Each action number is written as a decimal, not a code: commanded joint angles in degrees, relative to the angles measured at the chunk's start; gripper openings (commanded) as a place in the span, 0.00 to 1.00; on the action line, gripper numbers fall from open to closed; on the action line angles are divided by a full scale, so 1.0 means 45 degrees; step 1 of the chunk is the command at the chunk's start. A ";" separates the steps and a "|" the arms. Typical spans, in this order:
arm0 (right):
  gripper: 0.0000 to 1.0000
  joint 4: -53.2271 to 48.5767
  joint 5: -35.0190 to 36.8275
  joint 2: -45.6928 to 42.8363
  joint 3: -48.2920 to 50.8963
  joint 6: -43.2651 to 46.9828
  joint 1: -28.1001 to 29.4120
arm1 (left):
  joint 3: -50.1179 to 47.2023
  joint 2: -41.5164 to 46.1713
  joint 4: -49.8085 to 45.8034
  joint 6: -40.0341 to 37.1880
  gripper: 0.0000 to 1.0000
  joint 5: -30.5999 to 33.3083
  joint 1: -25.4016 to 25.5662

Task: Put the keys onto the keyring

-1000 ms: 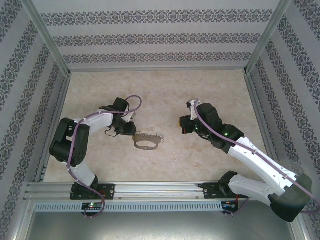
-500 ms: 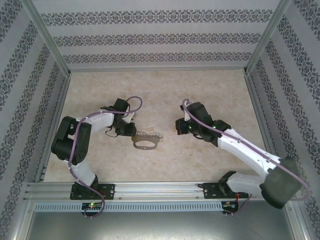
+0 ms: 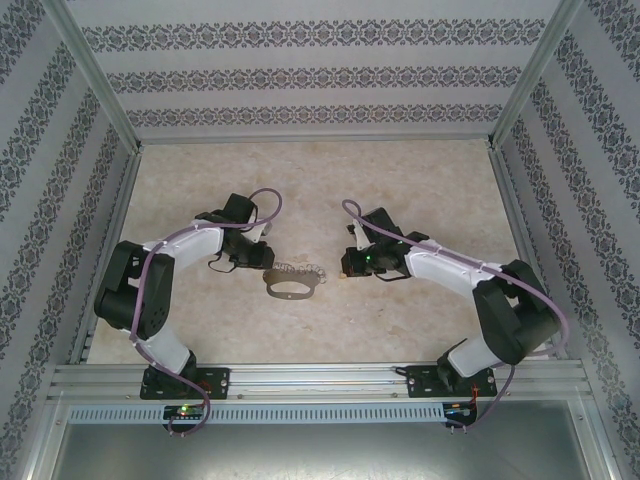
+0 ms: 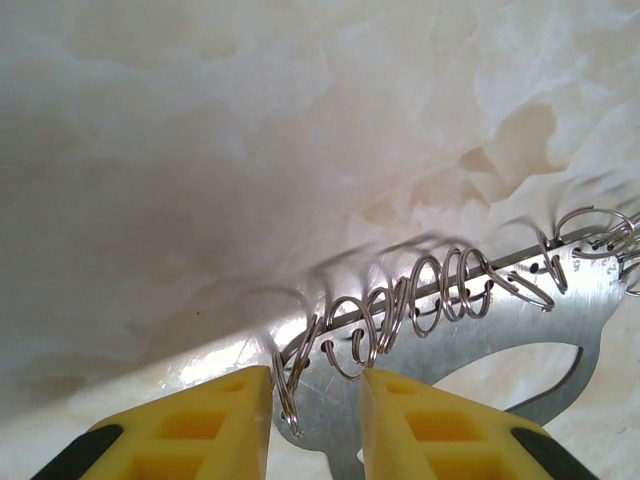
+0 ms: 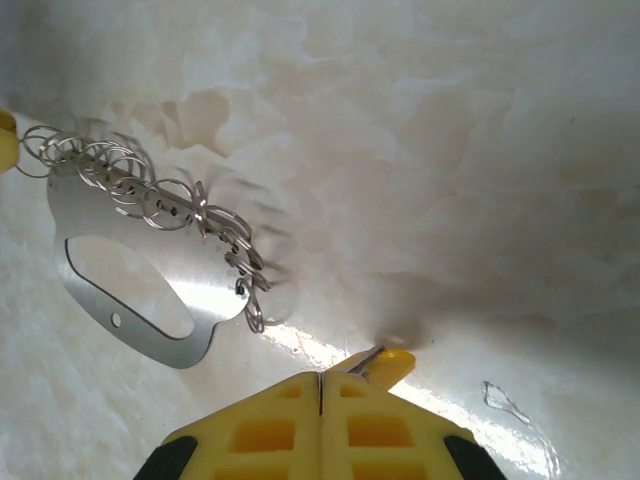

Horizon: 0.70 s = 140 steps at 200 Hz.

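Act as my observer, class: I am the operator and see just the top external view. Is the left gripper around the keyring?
Observer: Yes; the left wrist view shows the left gripper's yellow fingers apart, with the keyring's end between them.
Operator: And the right gripper?
Observer: Its wrist view shows it shut on a small yellow piece at its tips.
Operator: What is that jagged line?
Observer: Small wire rings threaded through holes along the keyring's edge.

Bright diffuse light casts soft shadows, with glare on the table (image 5: 470, 400).
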<state>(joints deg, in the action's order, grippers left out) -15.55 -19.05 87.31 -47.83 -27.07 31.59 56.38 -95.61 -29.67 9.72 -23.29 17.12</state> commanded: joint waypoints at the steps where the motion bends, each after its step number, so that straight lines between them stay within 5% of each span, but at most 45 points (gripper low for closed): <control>1: 0.00 0.0522 -0.0615 0.0544 0.0277 -0.0088 -0.0155 | -0.0252 0.0289 -0.0202 0.0165 0.27 0.0142 -0.0122; 140: 0.05 0.0025 -0.0364 0.0879 0.0056 0.0292 -0.0283 | -0.0663 0.0781 -0.0130 0.0419 0.22 0.0152 -0.0606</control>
<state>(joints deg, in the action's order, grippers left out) -13.43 -21.93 93.06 -46.78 -27.00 30.57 53.36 -92.55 -29.74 10.81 -22.24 15.25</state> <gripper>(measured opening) 0.064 0.228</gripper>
